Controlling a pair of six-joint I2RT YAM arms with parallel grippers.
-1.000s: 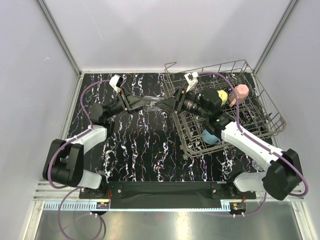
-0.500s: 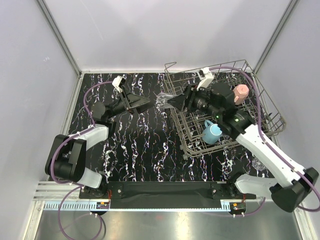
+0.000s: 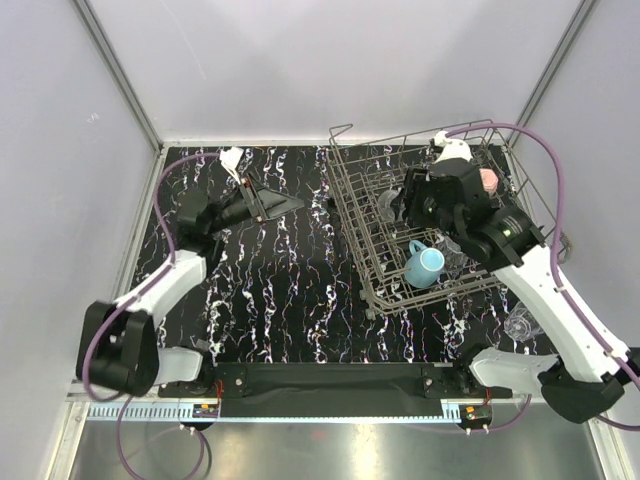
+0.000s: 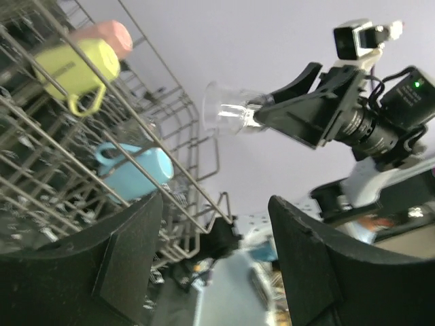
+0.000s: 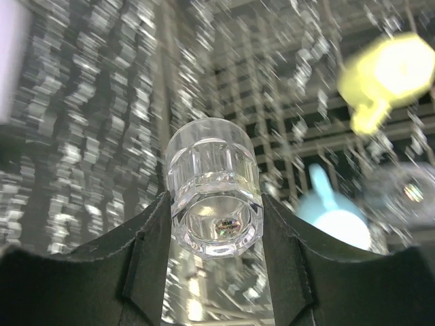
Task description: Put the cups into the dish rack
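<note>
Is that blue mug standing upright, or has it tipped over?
Neither. The blue mug stands upside down on the wires inside the dish rack; the top external view shows its closed bottom, not its opening.

Glossy clear glass (image 5: 212,187), grey wire dish rack (image 3: 380,275)

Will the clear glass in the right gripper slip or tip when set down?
The clear glass looks smooth and rigid, pinched by the right gripper at its sides, so it may slip. Its thick base suggests weight. The dish rack has thin wires; it could tip there.
</note>
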